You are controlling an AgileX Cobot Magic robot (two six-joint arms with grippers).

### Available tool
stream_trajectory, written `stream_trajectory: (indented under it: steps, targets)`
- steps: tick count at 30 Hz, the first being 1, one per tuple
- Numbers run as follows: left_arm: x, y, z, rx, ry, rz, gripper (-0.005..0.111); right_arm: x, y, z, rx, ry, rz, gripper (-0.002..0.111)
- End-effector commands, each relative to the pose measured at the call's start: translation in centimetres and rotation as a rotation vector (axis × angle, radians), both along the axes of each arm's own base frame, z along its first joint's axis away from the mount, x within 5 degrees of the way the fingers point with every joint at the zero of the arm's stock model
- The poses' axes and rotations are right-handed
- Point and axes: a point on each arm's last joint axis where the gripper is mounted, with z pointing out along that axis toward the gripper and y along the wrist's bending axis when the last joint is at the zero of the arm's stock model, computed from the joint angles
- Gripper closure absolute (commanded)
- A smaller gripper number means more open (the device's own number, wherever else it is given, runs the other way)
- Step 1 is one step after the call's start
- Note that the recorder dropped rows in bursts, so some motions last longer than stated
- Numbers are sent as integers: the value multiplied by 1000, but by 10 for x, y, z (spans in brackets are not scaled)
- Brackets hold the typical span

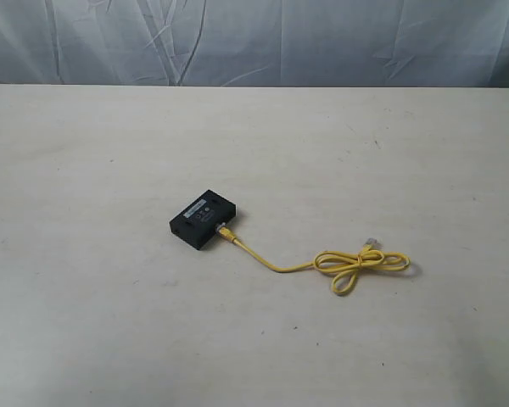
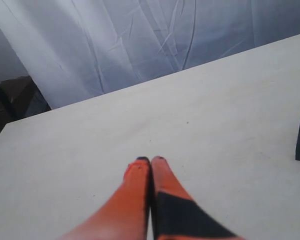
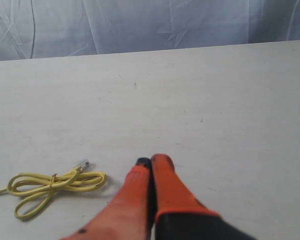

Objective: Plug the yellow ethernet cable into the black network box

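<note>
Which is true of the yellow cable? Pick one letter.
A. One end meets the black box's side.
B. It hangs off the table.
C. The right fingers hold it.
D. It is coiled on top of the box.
A: the exterior view shows one end of the yellow ethernet cable at the side of the black network box.

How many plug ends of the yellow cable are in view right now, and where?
2. One plug meets the black network box; fully seated or not, I cannot tell. The other plug lies free beside the cable loops.
</note>
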Motion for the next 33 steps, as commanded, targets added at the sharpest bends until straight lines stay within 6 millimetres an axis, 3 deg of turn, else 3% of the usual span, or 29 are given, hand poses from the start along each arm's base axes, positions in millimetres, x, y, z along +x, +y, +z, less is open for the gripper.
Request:
stream_trajectory:
  steps: [1, 3, 19, 27, 33]
  targets:
    - [-11, 2, -28, 4, -87, 25, 107, 0, 0, 0, -5, -14, -3, 108]
    - [-13, 2, -37, 6, -94, 25, 107, 0, 0, 0, -5, -14, -3, 108]
    - [-13, 2, -39, -8, -78, 25, 107, 0, 0, 0, -5, -18, -4, 108]
    - [-13, 7, -39, -228, -61, 121, 107, 0, 0, 0, -2, -17, -3, 108]
    - [-13, 8, -39, -267, -60, 140, 107, 0, 0, 0, -2, -17, -3, 108]
